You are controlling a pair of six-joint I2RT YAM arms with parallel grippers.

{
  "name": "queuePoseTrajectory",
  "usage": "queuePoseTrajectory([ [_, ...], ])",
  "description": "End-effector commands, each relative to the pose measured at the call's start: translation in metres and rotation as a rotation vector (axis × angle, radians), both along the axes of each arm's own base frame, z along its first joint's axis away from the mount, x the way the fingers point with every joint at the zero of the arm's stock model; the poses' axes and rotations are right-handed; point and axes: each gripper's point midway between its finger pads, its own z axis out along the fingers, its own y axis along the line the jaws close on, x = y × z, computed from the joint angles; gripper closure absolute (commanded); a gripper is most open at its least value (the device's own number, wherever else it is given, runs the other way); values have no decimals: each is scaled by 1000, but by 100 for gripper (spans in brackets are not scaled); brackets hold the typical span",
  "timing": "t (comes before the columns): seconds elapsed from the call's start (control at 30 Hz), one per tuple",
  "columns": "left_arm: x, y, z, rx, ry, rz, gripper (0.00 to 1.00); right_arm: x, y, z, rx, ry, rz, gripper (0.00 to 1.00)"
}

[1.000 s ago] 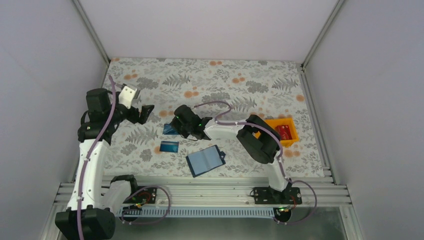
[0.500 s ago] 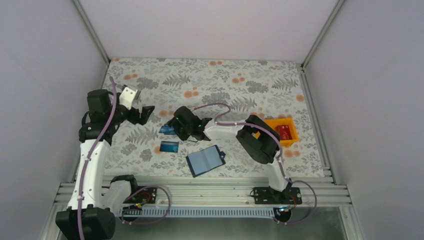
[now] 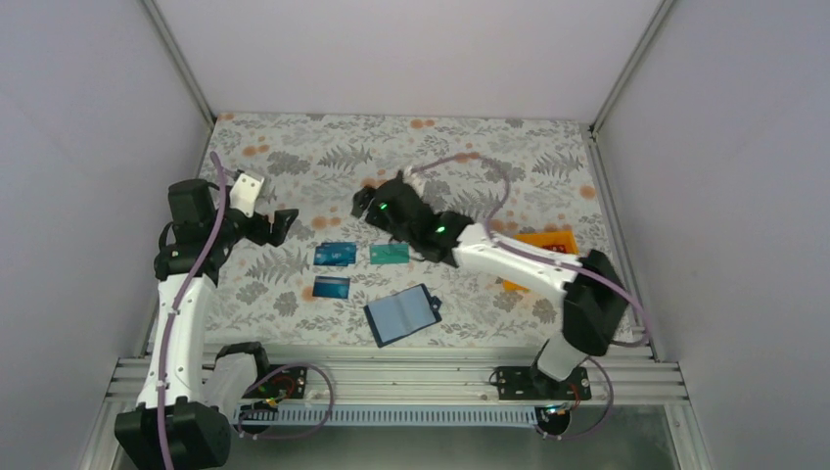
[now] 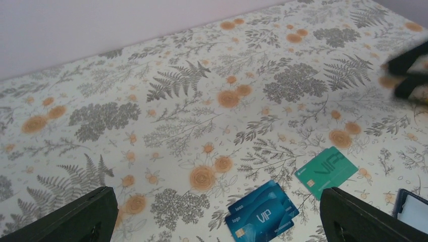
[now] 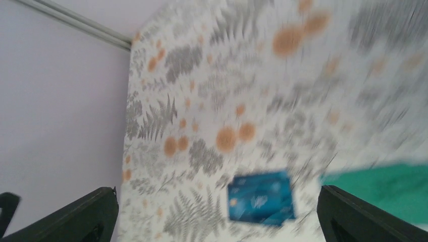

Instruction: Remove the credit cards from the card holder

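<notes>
Blue flat rectangular card holder (image 3: pixel 402 314): lies near the front edge of the floral tabletop (image 3: pixel 294 166). Blue plastic card (image 3: pixel 332 287): just beyond, to its left. Second blue card (image 3: pixel 336 255), possibly two overlapped, with teal-green card (image 3: pixel 390 254) beside it: farther. Left tool (image 3: pixel 279 225), right tool (image 3: pixel 364 204): both wide, empty.

**Robot Test Cell in a Lab**

The left arm (image 3: pixel 176 313) and right arm (image 3: pixel 509 260), white and black, stand bolted to slotted aluminium rails (image 3: pixel 411 377) at the edge of a bench (image 3: pixel 548 157) with a fern-print cover. Plain pale panels (image 3: pixel 411 49) on metal struts (image 3: pixel 181 61) box it in; lilac cables (image 3: pixel 468 157) trail along the arms.
</notes>
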Motion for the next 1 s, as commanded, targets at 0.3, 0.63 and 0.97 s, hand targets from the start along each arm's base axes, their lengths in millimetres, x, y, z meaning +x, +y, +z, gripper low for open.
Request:
queuePoseTrajectory([
  [0.3,29,17,4,-202,6,157,0,63,-274,119,-377,-786,-65,0],
  [0.63,79,93,-60,28,-278,478,0,45,-413,49,-512,-822,-475,0],
  [0.97,66,92,-97,10,-395,532,0,30,-426,-10,-648,-788,-454,0],
])
